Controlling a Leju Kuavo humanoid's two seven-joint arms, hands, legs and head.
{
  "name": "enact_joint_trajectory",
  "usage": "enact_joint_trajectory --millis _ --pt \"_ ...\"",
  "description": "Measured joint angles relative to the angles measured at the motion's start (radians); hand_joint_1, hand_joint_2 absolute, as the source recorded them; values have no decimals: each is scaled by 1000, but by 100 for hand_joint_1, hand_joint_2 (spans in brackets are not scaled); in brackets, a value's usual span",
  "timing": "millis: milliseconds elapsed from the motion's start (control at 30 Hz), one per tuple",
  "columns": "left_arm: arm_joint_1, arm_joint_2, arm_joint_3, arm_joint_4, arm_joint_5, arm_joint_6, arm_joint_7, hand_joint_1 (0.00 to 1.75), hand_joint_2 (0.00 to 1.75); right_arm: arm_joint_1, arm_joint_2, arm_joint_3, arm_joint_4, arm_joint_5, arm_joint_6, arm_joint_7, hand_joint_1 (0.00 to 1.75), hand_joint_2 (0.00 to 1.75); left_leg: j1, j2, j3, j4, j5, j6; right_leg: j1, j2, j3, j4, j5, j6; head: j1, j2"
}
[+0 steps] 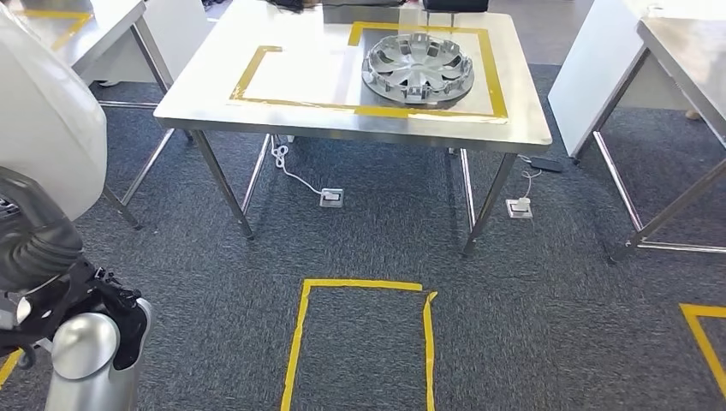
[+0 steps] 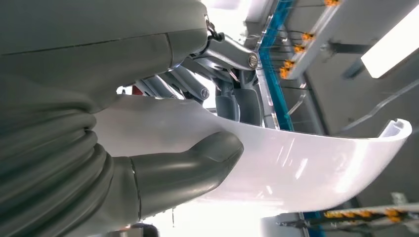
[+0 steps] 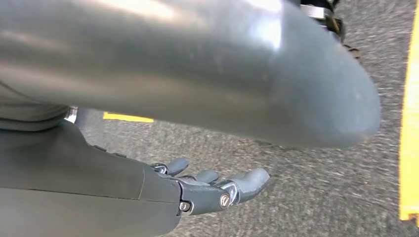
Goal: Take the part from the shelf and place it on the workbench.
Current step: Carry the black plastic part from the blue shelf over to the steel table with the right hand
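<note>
While held aloft, white part (image 2: 306, 168) gripped by left hand (image 2: 163, 148).

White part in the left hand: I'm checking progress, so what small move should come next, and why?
Probably step forward toward the workbench. The left hand holds the white part, the bench stands across the carpet, and its taped area beside the hubcap looks free. The right hand holds nothing.

A hubcap (image 1: 418, 68) lies on the table (image 1: 257, 107), toward its right edge, inside a tape outline (image 1: 488, 60); another outline (image 1: 300, 342) lies on the floor before it.
</note>
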Motion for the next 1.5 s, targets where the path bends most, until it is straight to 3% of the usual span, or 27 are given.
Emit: enact_joint_trajectory --millis 67,133,167,233,267,300,333,400,433,500,633,700,767,800,833,867,933,967,1067,1133,1200,1267,1300,1333,1367,1433,1500 --pt "1 1 0 -1 0 0 0 175 175 0 -2 0 0 0 0 0 0 0 0 -3 6 -6 -9 18 0 0 6 3 -3 9 3 0" --pt "0 1 1 -2 0 0 0 175 175 -1 -3 0 0 0 0 0 0 0 1 -4 21 -9 -17 32 -1 0 -10 48 -18 17 4 0" --pt "-1 1 1 -2 0 0 -1 175 175 -2 -4 0 0 0 0 0 0 0 1 -4 28 -10 -22 37 -2 0 -38 100 -35 21 5 0" --pt "0 1 1 -2 0 0 -1 175 175 -3 -4 0 0 0 1 0 0 0 -1 -4 37 -11 -32 43 -3 0 -125 232 -81 25 7 0" --pt "1 1 1 -2 0 0 -1 175 175 -1 -4 0 0 0 1 0 0 0 -3 -4 41 -10 -38 44 -2 0 -165 280 -93 24 7 0" --pt "2 1 1 -1 -1 0 -1 175 175 1 -4 0 0 0 1 0 0 0 -5 -6 48 -10 -45 45 -2 0 -189 296 -85 23 7 0" --pt "3 0 1 -1 -1 0 -1 175 175 3 -4 0 0 0 1 0 0 0 -7 -7 58 -10 -52 44 -1 0 -194 272 -54 19 7 0" --pt "3 0 1 -1 -2 0 -1 175 175 4 -5 0 0 0 2 0 0 0 -9 -8 80 -11 -68 41 3 0 -158 142 45 6 7 0" --pt "4 -1 1 -1 -3 0 -1 175 175 4 -6 0 1 0 2 0 0 0 -10 -9 89 -11 -75 39 7 -1 -139 84 67 -2 7 0" --pt "6 -2 1 -2 -4 0 0 175 175 4 -8 0 2 0 3 0 0 0 -11 -10 98 -9 -85 28 14 0 -118 28 71 -13 8 0" --pt "9 -2 2 -7 -9 0 -1 175 175 8 -9 0 3 0 6 -1 0 0 -13 -8 97 37 -91 6 6 0 -80 6 74 -29 5 0" --pt "9 -3 2 -9 -11 0 -1 175 175 5 -10 0 3 0 8 -1 0 0 -10 -5 43 135 -125 -2 3 0 -62 2 65 -36 0 0" --pt "13 -3 2 -10 -12 0 -1 175 175 4 -10 0 3 0 10 -1 0 0 -7 -4 -37 242 -170 -11 3 1 -52 2 53 -37 -1 0" --pt "15 -3 2 -9 -12 0 -1 175 175 6 -10 0 3 0 10 -1 0 0 -6 -4 -63 262 -176 -13 3 1 -45 2 47 -37 -2 0" --pt "16 -3 2 -9 -12 0 -1 175 175 7 -10 0 3 0 10 -1 0 0 -5 -3 -74 250 -158 -13 2 1 -36 2 39 -35 -2 0" --pt "16 -3 3 -9 -12 0 -1 175 175 8 -10 0 4 0 10 -1 0 0 -5 -3 -67 204 -118 -14 1 1 -25 2 31 -33 -1 0" --pt "17 -3 3 -9 -12 0 -1 175 175 7 -10 0 4 0 10 -1 0 0 -4 -2 -31 74 -26 -13 0 2 -6 4 14 -25 -1 0" --pt "17 -3 3 -9 -12 0 -1 175 175 6 -10 0 4 0 10 -1 0 0 -5 -1 -17 28 -4 -7 1 2 -2 4 7 -20 -2 0" --pt "19 -3 4 -8 -11 0 0 175 175 4 -11 0 4 1 10 0 0 0 -8 -2 -9 -2 0 22 5 2 -1 8 0 -3 -2 0" --pt "21 -3 4 -9 -10 0 0 175 175 4 -11 0 4 1 9 -1 0 0 -5 -4 0 -5 -1 35 4 2 -17 44 0 6 0 0" --pt "21 -3 4 -10 -11 0 -1 175 175 1 -12 0 4 1 8 -1 0 0 -4 -3 12 -8 -8 43 2 1 -80 149 -27 14 4 0" --pt "23 -3 4 -10 -11 0 -1 175 175 2 -12 0 4 1 8 0 0 0 -5 -3 20 -8 -19 48 1 1 -164 272 -76 20 6 0" --pt "23 -3 4 -9 -11 0 -1 175 175 4 -12 0 4 1 8 0 0 0 -6 -3 26 -8 -25 49 1 1 -193 303 -86 20 6 0" --pt "24 -3 4 -9 -11 0 -1 175 175 5 -12 0 4 1 8 0 0 0 -7 -4 34 -8 -31 49 1 1 -205 299 -73 19 6 0" --pt "24 -3 4 -9 -10 0 -1 175 175 5 -12 0 4 1 8 0 0 0 -8 -5 43 -8 -38 48 2 1 -198 258 -38 15 7 0" --pt "25 -3 4 -9 -10 0 -1 175 175 5 -13 0 4 1 8 0 0 0 -10 -5 63 -8 -52 44 8 1 -150 118 51 1 7 0" --pt "25 -3 4 -8 -10 0 -1 175 175 4 -14 0 4 1 7 0 0 0 -11 -6 72 -8 -63 35 16 1 -117 35 60 -11 8 0"
